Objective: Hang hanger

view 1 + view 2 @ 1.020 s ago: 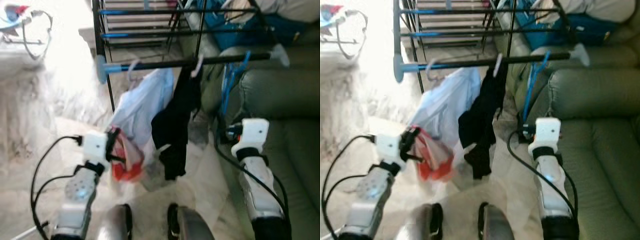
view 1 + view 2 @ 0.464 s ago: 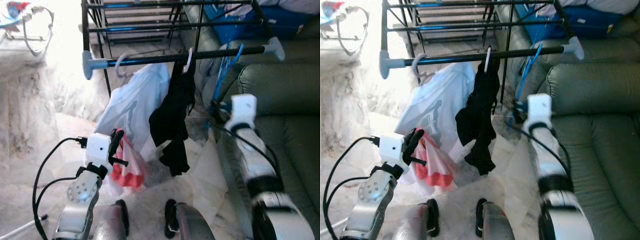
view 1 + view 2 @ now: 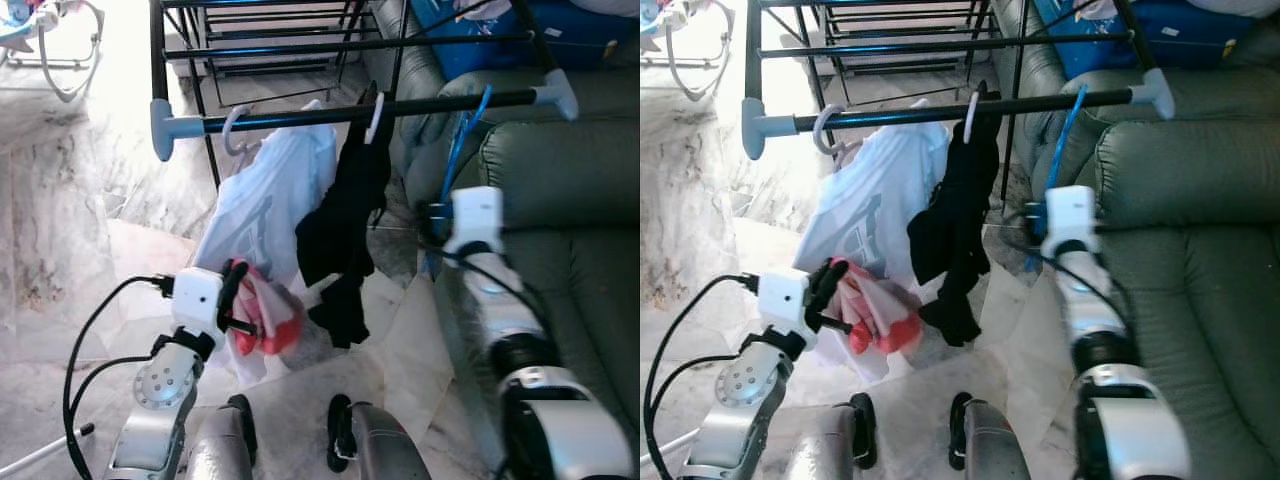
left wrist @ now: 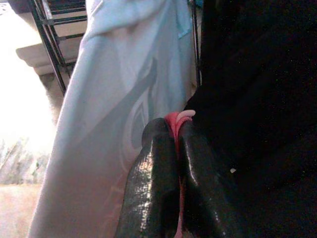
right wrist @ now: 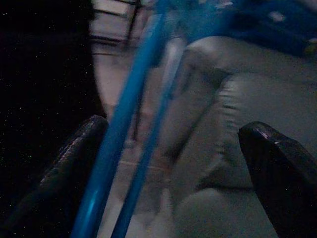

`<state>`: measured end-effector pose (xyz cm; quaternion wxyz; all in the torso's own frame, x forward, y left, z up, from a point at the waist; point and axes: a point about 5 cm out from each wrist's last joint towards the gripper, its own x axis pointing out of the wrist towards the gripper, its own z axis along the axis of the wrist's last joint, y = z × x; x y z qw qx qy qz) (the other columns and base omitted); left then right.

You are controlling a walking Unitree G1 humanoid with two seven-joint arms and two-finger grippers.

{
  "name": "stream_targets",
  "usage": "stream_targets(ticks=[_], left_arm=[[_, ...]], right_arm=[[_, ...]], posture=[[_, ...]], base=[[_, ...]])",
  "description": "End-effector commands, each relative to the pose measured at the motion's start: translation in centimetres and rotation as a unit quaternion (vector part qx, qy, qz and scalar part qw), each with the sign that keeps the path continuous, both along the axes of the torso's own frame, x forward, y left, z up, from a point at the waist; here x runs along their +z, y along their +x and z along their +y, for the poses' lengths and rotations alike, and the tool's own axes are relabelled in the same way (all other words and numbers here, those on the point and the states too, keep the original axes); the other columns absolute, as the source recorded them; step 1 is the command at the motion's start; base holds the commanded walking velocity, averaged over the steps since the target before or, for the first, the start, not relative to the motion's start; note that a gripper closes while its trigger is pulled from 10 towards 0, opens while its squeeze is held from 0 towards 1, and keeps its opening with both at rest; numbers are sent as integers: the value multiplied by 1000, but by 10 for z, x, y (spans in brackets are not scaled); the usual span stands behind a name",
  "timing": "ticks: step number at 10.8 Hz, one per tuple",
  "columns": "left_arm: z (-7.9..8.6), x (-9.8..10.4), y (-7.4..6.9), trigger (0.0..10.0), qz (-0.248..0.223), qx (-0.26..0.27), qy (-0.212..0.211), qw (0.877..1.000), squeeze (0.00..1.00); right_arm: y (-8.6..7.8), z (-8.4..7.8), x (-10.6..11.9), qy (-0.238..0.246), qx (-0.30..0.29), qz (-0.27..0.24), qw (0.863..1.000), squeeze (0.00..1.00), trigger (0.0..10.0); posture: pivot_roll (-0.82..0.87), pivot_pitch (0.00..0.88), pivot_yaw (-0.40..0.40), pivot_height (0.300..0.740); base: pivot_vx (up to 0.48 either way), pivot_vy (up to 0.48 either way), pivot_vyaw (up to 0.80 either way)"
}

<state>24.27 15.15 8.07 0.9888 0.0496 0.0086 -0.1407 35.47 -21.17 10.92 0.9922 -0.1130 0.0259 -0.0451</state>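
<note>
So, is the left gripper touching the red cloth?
Touching. The left wrist view shows the left gripper with its fingers pressed together on the red cloth.

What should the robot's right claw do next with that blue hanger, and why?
Probably shut on it. The right claw is open, and the blue hanger hanging from the black rail passes between its fingers, close to one of them. Closing gently looks like the way to get a grip. The left claw is already shut on the red cloth.
</note>
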Motion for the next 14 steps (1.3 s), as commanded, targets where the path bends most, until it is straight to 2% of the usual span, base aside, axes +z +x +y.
stream_targets(ticks=[1,3,4,7,9,10,11,13,14], left_arm=[[-2,1,-1,10000,2,-10,6,1000,0],[-2,0,0,10000,4,-9,5,1000,0],[-5,-2,1,10000,8,-13,7,1000,0],[-6,-3,2,10000,12,-13,7,1000,0],[-6,-4,2,10000,15,-12,8,1000,0],[-8,-5,2,10000,18,-15,9,1000,0],[-10,-5,2,10000,18,-17,10,1000,0],[-10,-3,4,10000,13,-17,8,1000,0],[-10,-3,4,10000,13,-17,8,1000,0]], right_arm=[[-3,-12,0,-1,-21,-5,1000,0,10000],[-2,-20,2,-2,-26,-6,1000,0,10000],[2,-17,6,9,-8,-6,1000,0,10000],[14,-3,6,9,69,54,996,0,10000],[25,-3,24,-8,101,53,993,0,10000],[28,-5,30,2,97,55,994,0,1529],[28,-6,30,1,90,61,994,0,0],[29,-6,29,1,80,63,995,0,39],[30,-5,29,1,81,63,995,0,1176]], posture=[[40,257,-62,740],[37,255,-62,740],[31,254,-63,740],[38,247,-71,740],[40,243,-74,740],[36,242,-74,740],[36,242,-74,740],[37,245,-68,740],[37,245,-68,740]], base=[[0,0,0],[0,0,0],[0,0,0],[0,0,0],[0,0,0],[0,0,0],[0,0,0],[0,0,0],[0,0,0]])
